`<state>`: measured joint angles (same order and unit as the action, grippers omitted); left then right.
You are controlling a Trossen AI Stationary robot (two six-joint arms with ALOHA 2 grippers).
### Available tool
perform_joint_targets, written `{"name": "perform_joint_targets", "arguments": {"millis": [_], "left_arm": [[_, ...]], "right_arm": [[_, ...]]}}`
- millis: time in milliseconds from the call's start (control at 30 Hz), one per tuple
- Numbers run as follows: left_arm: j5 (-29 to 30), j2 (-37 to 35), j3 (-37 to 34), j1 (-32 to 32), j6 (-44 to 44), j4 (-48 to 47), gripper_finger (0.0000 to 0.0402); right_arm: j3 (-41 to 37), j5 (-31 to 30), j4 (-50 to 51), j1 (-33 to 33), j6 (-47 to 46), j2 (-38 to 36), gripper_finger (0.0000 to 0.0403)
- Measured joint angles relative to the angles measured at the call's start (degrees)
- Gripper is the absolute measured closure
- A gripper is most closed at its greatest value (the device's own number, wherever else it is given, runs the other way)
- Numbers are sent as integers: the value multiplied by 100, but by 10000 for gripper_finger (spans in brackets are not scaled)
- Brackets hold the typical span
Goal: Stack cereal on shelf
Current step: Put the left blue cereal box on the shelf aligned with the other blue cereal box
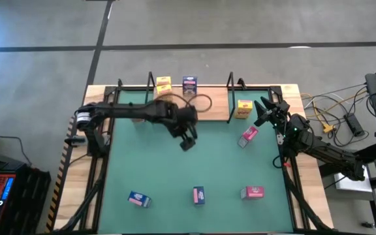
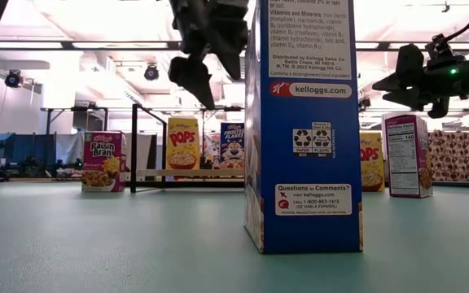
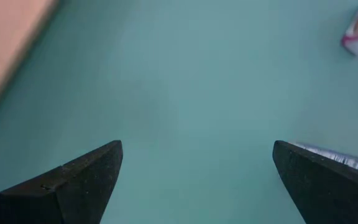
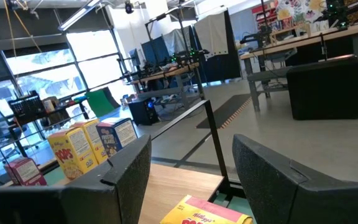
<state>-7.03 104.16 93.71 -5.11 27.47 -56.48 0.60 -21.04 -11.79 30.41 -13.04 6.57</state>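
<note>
Left gripper point(image 1: 188, 137) hangs wide apart and empty above the green mat point(image 1: 175, 176), just in front of the shelf point(image 1: 207, 104). Three boxes stand on the shelf, two yellow ones point(image 1: 164, 85) and a blue one point(image 1: 189, 85); another yellow box point(image 1: 243, 108) sits just beside its right upright. A pink box point(image 1: 249, 135) lies near the right gripper point(image 1: 264, 111), which hovers spread and empty, probably over that yellow box. Three boxes wait along the mat's near edge. Risk: both arms converging on the shelf could clash, or knock over the standing boxes.
</note>
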Motion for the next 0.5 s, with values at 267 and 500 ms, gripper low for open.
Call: {"name": "perform_joint_targets", "arguments": {"millis": [267, 500], "left_arm": [[391, 0, -256, 991, 124, 362, 3], [1258, 2, -271, 1957, 301, 752, 3]], "right_arm": [[-1, 0, 1, -2, 0, 0, 188], [-1, 0, 1, 0, 0, 0, 188]]}}
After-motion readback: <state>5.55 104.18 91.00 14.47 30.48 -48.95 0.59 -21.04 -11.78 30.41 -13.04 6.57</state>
